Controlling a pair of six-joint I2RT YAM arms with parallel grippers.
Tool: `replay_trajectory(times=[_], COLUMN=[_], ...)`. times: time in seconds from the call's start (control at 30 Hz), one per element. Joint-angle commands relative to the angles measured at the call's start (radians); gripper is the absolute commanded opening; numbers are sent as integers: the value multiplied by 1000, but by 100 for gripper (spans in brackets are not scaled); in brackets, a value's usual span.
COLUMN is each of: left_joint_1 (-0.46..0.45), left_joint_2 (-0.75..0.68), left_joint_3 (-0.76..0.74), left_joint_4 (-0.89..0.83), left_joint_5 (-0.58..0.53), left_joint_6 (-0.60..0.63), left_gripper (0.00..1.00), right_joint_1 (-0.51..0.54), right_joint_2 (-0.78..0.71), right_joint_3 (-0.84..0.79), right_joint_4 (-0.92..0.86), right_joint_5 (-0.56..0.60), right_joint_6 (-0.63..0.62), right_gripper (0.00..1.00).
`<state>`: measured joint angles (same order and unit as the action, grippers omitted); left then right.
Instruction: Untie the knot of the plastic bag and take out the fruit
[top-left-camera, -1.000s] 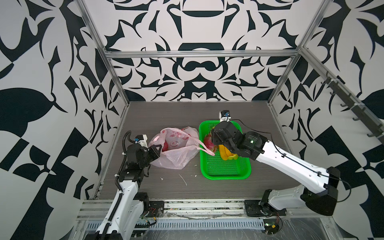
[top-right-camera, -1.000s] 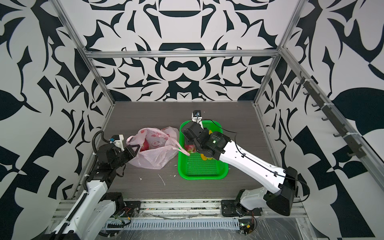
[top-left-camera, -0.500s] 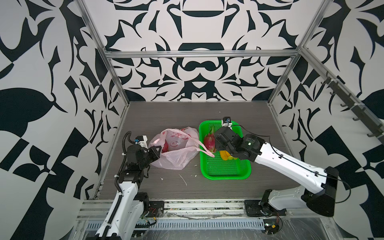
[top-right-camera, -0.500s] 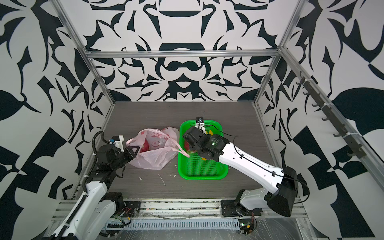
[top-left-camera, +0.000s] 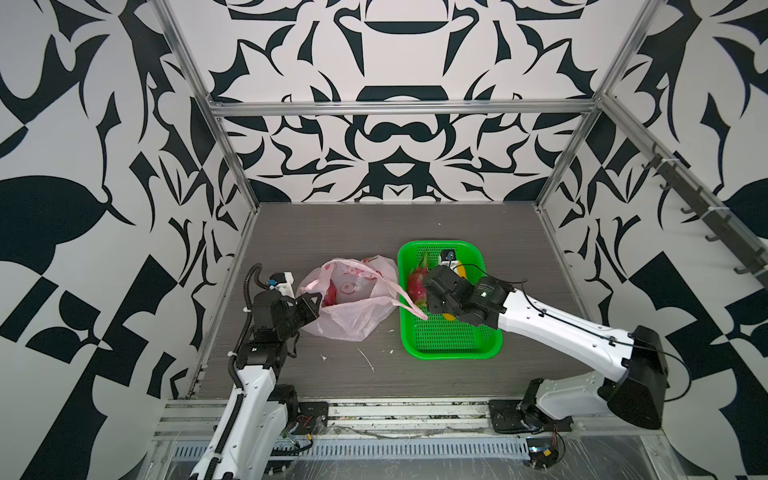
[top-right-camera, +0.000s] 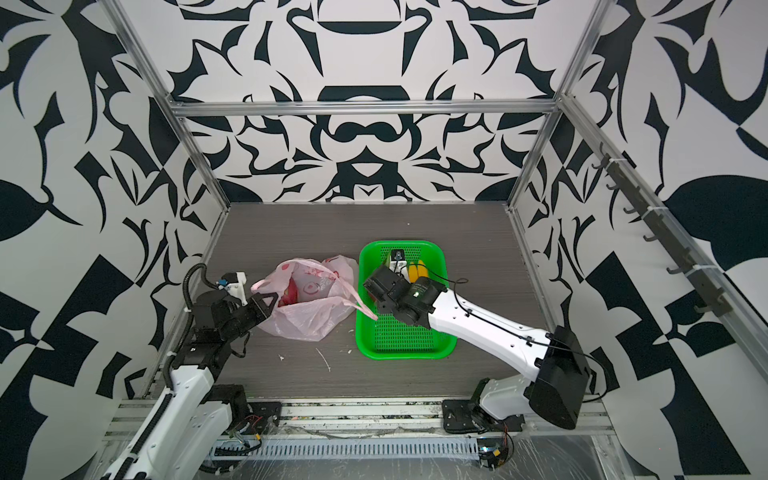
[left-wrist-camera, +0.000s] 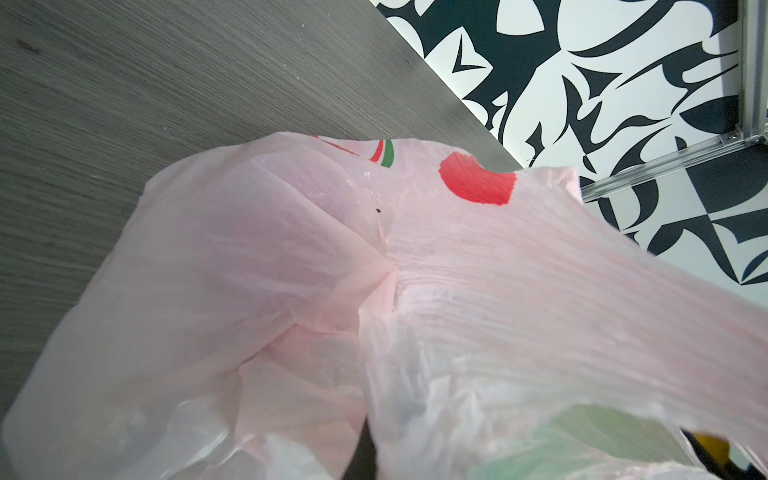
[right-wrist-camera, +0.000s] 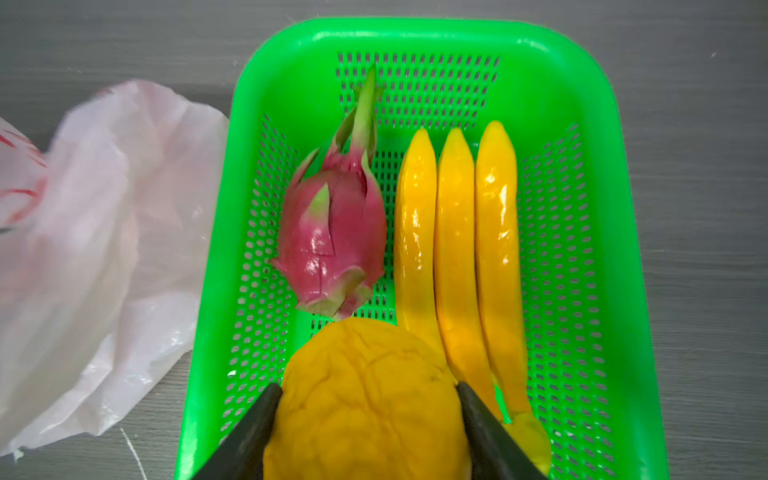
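Orange-yellow round fruit (right-wrist-camera: 365, 403) sits clamped between the two fingers of the right claw (right-wrist-camera: 368, 388), low over the near end of the green basket (right-wrist-camera: 415, 35); can't tell whether it touches the floor yet. Just ahead of the claw lies a dragon fruit (right-wrist-camera: 332, 245), long axis pointing away from the claw. The bananas (right-wrist-camera: 457, 232) lie parallel beside it, stems next to the held fruit. The only free spot is straight below the claw, so I judge a plain release comes next. Left claw (top-left-camera: 309, 305) is clenched on the rim of the pink bag (top-left-camera: 353, 316), pulling the mouth open. A second dragon fruit (top-left-camera: 329, 293) shows inside, just beside the left claw and well off to the right claw's side, past the basket wall. No knot shows.
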<state>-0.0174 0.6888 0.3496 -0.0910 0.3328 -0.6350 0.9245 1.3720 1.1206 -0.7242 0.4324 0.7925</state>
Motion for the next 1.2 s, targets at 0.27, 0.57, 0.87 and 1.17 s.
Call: replay_trajectory(times=[0.27, 0.57, 0.87, 1.17], left_joint_1=[2, 2, 2, 2], left_joint_2=[-43, -66, -80, -98], left_joint_3=[18, 13, 7, -5], left_joint_4=[-35, -55, -65, -75], left_joint_5=[-14, -15, -18, -22], left_joint_6=[-3, -9, -11, -19], left_gripper=[0, 0, 0, 0], right_joint_1=[14, 20, 23, 23], right_joint_2=[51, 69, 114, 141], right_joint_3=[-48, -104, -123, -153], right_joint_4=[95, 159, 196, 235], right_joint_5=[-85, -144, -178, -194], right_joint_6=[63, 101, 106, 109], right_gripper=[33, 34, 37, 41])
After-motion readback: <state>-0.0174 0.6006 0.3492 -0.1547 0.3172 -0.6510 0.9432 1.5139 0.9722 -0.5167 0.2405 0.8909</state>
